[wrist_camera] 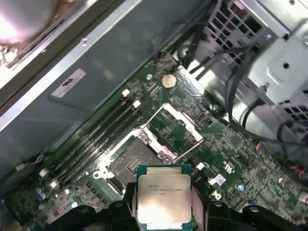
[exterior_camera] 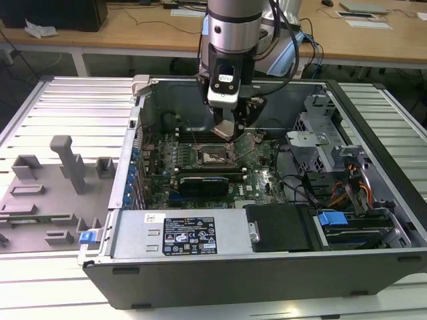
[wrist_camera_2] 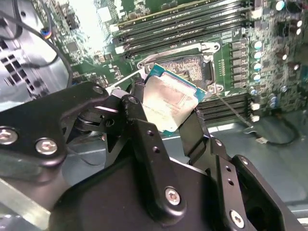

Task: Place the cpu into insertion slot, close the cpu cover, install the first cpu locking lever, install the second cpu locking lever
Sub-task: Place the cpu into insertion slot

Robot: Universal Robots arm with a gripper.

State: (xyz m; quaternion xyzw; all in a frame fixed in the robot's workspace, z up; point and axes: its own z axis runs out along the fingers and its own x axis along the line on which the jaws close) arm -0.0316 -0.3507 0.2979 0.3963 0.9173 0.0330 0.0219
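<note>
My gripper (exterior_camera: 227, 127) hangs inside the open computer case, shut on the cpu (exterior_camera: 225, 129). The cpu (wrist_camera: 162, 198) is a pale silver square on a green board, pinched by its edges between black fingers (wrist_camera_2: 140, 119). In the second wrist view the cpu (wrist_camera_2: 171, 102) is held tilted, a little above and beside the insertion slot (wrist_camera_2: 186, 67). The insertion slot (wrist_camera: 132, 164) is bare, its dark glinting contact field uncovered. The cpu cover (wrist_camera: 181, 126) stands swung back from the slot. A thin locking lever (wrist_camera_2: 231, 109) sticks up beside the socket.
Long black memory slots (wrist_camera: 98, 132) flank the socket. A black card (exterior_camera: 210, 181) lies in front of it in the exterior view. Cables (exterior_camera: 300, 190) and a drive cage (exterior_camera: 320, 123) fill the exterior view's right. A grey fixture plate (exterior_camera: 47, 193) lies outside the case.
</note>
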